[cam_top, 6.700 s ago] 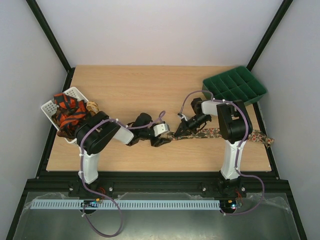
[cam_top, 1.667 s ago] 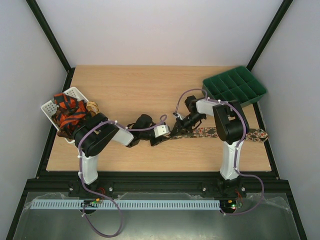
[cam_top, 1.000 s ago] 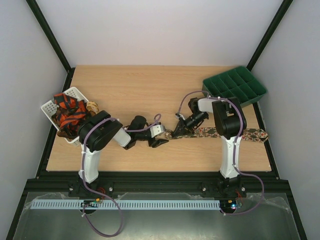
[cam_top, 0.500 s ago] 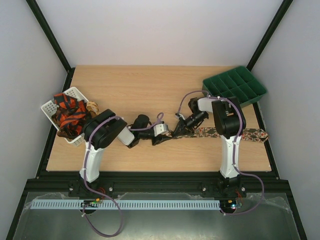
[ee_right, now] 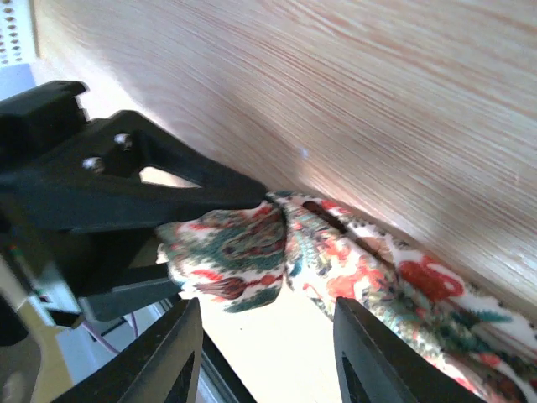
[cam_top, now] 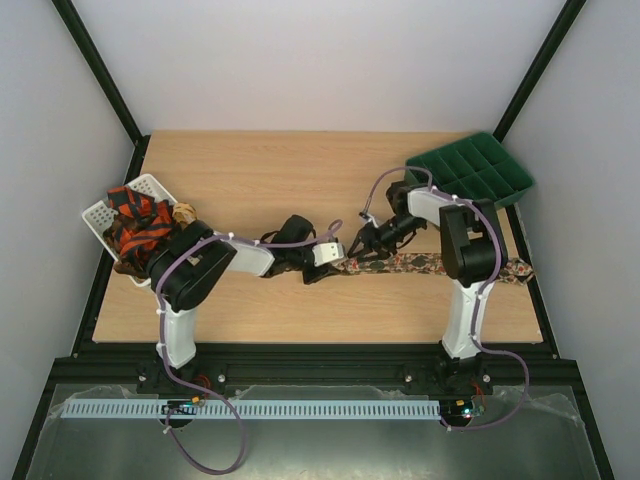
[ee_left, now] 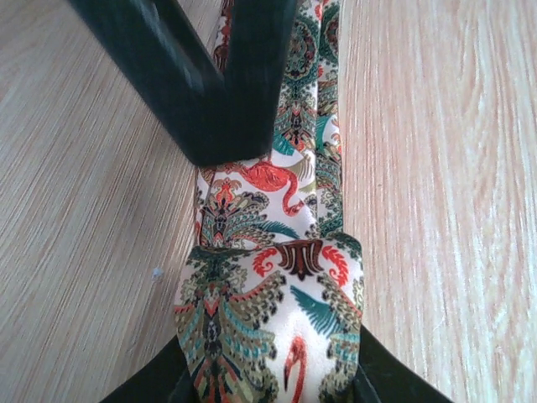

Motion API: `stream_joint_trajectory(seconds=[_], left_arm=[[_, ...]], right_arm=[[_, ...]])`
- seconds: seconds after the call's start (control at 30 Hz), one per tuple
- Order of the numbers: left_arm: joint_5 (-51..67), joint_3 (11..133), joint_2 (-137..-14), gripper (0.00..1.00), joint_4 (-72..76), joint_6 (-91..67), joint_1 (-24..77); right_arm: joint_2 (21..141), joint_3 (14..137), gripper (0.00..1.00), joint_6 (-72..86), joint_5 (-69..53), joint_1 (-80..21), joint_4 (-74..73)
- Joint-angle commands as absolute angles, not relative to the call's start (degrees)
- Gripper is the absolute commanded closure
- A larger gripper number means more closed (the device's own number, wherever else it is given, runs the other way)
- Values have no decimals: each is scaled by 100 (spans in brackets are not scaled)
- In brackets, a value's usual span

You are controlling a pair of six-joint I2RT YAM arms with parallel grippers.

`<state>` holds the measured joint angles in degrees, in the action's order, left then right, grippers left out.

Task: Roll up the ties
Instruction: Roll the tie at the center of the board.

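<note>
A floral-print tie [cam_top: 430,264] lies flat across the table, running right from the middle. Its left end is folded over, and my left gripper [cam_top: 335,262] is shut on that fold. In the left wrist view the folded end [ee_left: 268,319] fills the space between my left jaws. My right gripper [cam_top: 358,245] is open, just behind the fold. In the right wrist view its fingers [ee_right: 185,353] stand apart beside the tie [ee_right: 361,260], facing the left gripper [ee_right: 126,185]. A right finger [ee_left: 226,101] hangs above the tie in the left wrist view.
A white basket [cam_top: 100,212] at the left edge holds red-orange and black ties [cam_top: 138,225], with a tan bundle [cam_top: 183,212] beside it. A green compartment tray [cam_top: 470,172] stands at the back right. The tie's wide end [cam_top: 520,270] reaches the table's right edge.
My left gripper has shifted right with the folded end. My right gripper has moved back and slightly to the right. The tie's wide end has drawn slightly left.
</note>
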<state>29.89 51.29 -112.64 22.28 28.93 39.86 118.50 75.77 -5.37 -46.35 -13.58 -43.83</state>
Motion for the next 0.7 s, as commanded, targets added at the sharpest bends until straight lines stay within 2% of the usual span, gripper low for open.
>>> stream_joint_trajectory(seconds=[0.0,0.27,0.5,0.57,0.6,0.67], left_arm=[[2380,5349,-11337,70,371,3173,3949],[2314,5730,-11470,68,-116,3109,4025],[2303,5837,-11552,67,-209,3103,4025],[2301,5845,-11566,67,-215,3103,4025],[2301,5846,-11574,67,-224,3109,4025],[2294,5861,-11590,65,-234,3099,4025]], right_arm=[[11406,7504,52,-253,-5041,-1323,-4363],[11696,7513,52,296,-5283,-1626,-3855],[12033,7492,57,336,-5094,-1802,-3654],[12098,7492,62,288,-5011,-1827,-3667],[12122,7495,69,268,-4980,-1828,-3648],[12091,7478,88,243,-4801,-1824,-3560]])
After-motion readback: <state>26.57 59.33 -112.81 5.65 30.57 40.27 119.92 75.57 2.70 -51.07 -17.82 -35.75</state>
